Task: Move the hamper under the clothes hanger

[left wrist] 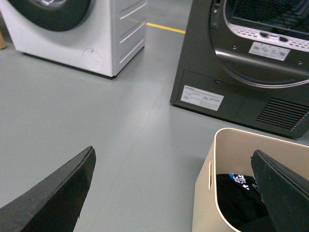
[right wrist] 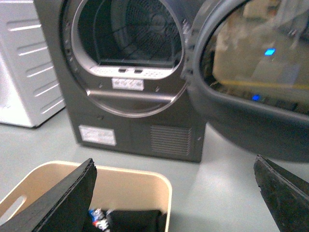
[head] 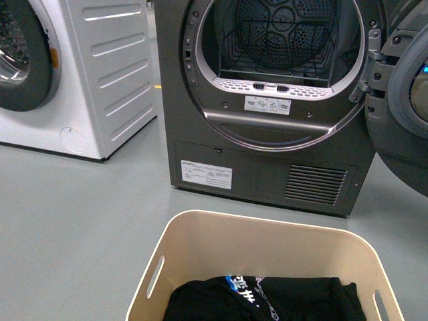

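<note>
Both grippers spread wide, holding nothing. Left gripper (left wrist: pixel 172 152) and right gripper (right wrist: pixel 174 160) each seem to be still short of a short-end wall of the hamper (head: pixel 267 241): no finger inside. Step: pre-grasp, I'd say. Next: reach and close evenly on both walls, then move it w/o tipping.

Hamper sits on grey floor (head: pixel 80 200) right in front of me. Cream plastic, smooth, rounded corners, slot handles. Inside: black garment (head: pixel 261 301), soft, blue/white print.

Beyond: dark-grey dryer (head: pixel 267 144), door open, perforated drum. Far left: white washer (head: pixel 100 73), ribbed side.

Clothes hanger not in view; need to locate it.
</note>
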Controlling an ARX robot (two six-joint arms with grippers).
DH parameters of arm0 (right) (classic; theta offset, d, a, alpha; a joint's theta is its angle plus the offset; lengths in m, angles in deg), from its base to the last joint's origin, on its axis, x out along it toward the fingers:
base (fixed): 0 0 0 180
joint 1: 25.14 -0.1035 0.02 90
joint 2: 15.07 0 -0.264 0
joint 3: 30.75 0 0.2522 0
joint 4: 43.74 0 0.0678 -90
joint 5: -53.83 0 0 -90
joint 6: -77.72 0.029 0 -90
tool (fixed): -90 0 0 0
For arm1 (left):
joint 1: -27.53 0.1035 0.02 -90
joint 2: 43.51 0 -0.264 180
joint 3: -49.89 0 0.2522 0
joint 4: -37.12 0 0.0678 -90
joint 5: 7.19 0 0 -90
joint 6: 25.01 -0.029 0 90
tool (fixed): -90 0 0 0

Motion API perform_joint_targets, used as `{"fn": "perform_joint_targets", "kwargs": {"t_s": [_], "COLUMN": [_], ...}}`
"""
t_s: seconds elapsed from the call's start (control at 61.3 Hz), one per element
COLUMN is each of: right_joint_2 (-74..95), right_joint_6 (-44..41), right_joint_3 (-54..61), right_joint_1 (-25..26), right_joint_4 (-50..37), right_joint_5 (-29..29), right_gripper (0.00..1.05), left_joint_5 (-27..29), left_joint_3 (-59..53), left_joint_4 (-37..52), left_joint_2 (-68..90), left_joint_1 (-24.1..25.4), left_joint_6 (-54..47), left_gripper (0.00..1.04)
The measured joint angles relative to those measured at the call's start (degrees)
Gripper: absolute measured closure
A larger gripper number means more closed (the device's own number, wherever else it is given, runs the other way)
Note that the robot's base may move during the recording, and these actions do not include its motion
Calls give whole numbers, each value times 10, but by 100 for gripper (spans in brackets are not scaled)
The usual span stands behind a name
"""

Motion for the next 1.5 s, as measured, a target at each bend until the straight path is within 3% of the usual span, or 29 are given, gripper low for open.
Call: {"fn": "perform_joint_targets", "kwargs": {"t_s": [0.049, 0.18, 0.343, 0.506, 0.653, 0.979, 1.501], "right_joint_2": [83, 233, 433, 643, 822, 1065, 1187], "right_joint_6": [18, 15, -9, -42, -80, -115, -118], "right_joint_3": [-39, -81, -122, -166, -228, -350, -417], "right_joint_1": [45, 113, 128, 127, 125, 85, 75], "right_joint_4": [58, -1, -120, -214, -254, -276, -285], "right_joint_5": [-64, -118, -129, -122, -97, -23, 9], "right_gripper": [7, 7, 7, 7, 7, 7, 7], "left_joint_5": [-17, -41, -88, -121, -144, -93, -42], "left_joint_3": [22, 68, 104, 181, 271, 385, 540], "left_joint_4": [43, 141, 292, 365, 332, 256, 158], "left_joint_2": [68, 230, 461, 660, 813, 1013, 1127], "left_joint_1": [37, 66, 55, 22, 3, -48, -125], "left_joint_6": [-8, -41, -54, -54, -51, -31, -20], "left_gripper": [7, 7, 7, 7, 7, 7, 7]}}
